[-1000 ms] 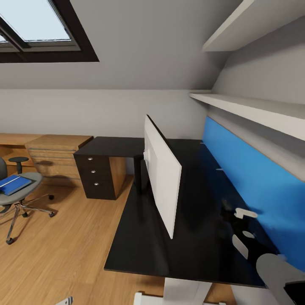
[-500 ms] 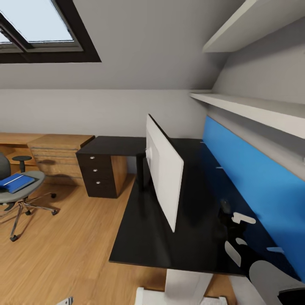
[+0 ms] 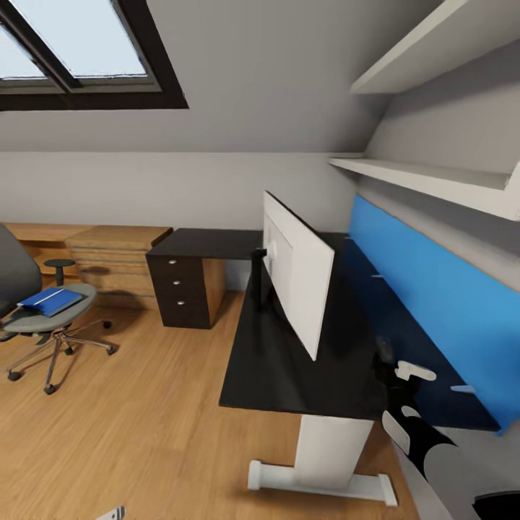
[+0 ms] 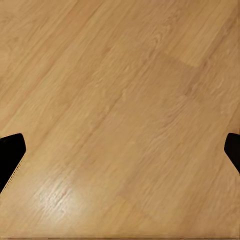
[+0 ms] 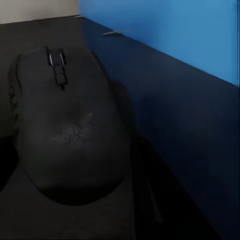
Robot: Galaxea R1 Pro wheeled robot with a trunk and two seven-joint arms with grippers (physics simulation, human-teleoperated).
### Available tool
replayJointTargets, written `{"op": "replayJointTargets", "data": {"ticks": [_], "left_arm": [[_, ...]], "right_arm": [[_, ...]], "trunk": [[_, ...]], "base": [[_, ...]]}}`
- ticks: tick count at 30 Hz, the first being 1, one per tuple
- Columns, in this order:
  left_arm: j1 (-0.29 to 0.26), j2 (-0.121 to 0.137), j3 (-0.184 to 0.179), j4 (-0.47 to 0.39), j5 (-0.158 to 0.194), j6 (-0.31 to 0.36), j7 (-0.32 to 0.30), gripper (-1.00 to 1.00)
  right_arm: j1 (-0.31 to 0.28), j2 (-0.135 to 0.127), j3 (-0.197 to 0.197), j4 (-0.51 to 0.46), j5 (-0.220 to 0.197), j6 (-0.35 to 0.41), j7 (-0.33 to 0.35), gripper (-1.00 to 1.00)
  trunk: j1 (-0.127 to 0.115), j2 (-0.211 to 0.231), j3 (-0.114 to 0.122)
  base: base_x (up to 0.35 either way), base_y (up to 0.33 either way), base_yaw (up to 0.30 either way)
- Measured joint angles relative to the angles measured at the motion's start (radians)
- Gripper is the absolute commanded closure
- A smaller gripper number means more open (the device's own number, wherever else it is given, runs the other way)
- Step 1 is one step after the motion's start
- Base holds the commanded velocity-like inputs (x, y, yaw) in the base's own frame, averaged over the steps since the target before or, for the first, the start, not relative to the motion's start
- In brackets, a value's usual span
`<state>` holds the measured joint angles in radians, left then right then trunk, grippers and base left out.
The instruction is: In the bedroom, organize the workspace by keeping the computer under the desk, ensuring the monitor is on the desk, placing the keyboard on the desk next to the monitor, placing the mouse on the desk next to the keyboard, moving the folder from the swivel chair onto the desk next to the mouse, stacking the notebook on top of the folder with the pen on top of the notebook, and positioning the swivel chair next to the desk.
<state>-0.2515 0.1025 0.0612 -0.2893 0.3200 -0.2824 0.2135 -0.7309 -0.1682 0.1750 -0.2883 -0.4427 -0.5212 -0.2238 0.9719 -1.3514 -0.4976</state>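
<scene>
Where the right arm reaches out low over the desk [image 3: 289,375], its gripper [image 3: 393,365] hangs just above the matte black top, close beside the blue wall panel [image 3: 433,303]. In the right wrist view the mouse [image 5: 65,125] sits right at the fingers, a rounded black oval with a scroll wheel and a finely grained shell; whether the fingers are closed on it cannot be told. The monitor [image 3: 296,278] stands upright on the desk just beyond the gripper on the arm's inner side, its flat white back facing the camera, thin and wide on a slim black stand. Far off across the light wood plank floor [image 3: 130,404], the swivel chair [image 3: 40,318] carries the blue folder [image 3: 50,300] flat on its grey upholstered seat. The drawer unit [image 3: 180,289] shows round silver knobs. The left gripper [image 4: 120,150] points down at the floor, its two dark fingertips [image 4: 10,155] set wide apart with nothing between them.
</scene>
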Motion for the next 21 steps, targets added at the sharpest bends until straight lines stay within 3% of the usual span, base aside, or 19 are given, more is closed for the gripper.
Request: {"op": "replayJointTargets", "data": {"ticks": [21], "left_arm": [[0.0,-0.001,-0.005,0.001,0.0,0.009,0.001,-1.0]], "right_arm": [[0.0,0.002,0.002,0.009,0.004,-0.004,0.005,1.0]], "trunk": [[0.0,0.0,0.0]], "base": [[-0.291,0.2,0.0]]}}
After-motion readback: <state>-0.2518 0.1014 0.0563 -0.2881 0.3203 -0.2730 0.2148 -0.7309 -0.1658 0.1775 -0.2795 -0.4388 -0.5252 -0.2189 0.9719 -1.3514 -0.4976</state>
